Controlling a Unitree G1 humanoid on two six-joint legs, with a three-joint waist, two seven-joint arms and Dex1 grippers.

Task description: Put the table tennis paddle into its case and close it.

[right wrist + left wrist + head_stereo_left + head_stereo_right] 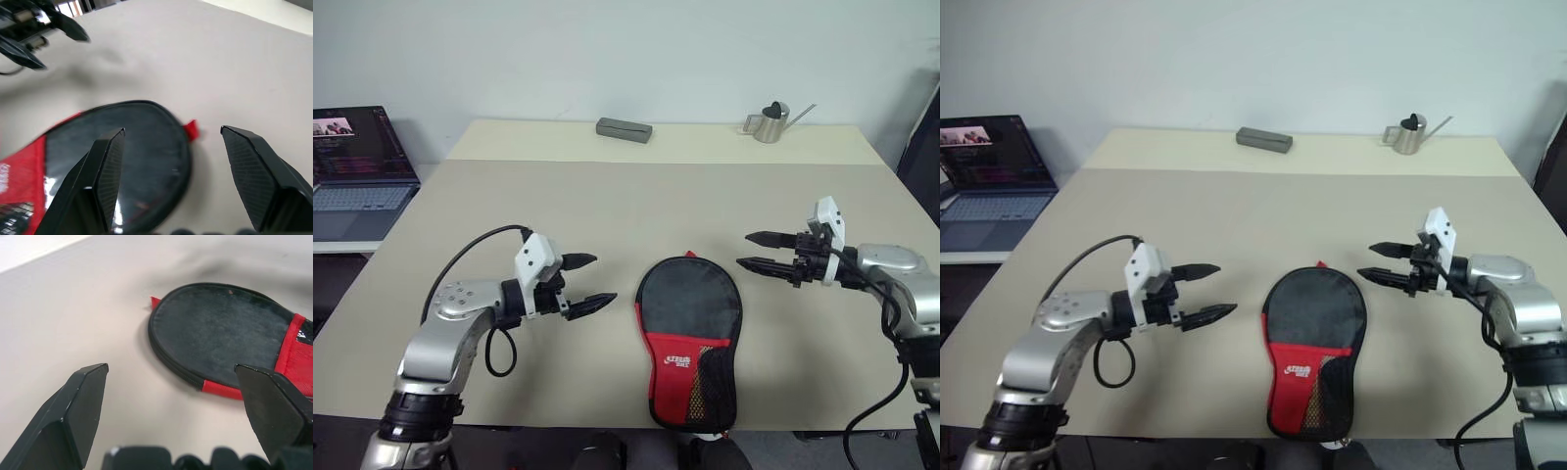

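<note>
Both our grippers, left (pixel 589 282) and right (pixel 756 252), hang spread and empty either side of the case (pixel 689 338), which lies flat and zipped at the table's (pixel 607 196) near middle. We judge it light, soft fabric over something stiff, best pinched at the rim or the red tab (pixel 191 129).

- Left arm (pixel 445 328): silver metal shell, black joint ring, looped black cable.
- Right arm (pixel 891 279): silver shell, hanging black cable.
- Each wrist: white camera block; tapered black fingers (pixel 578 260).
</note>
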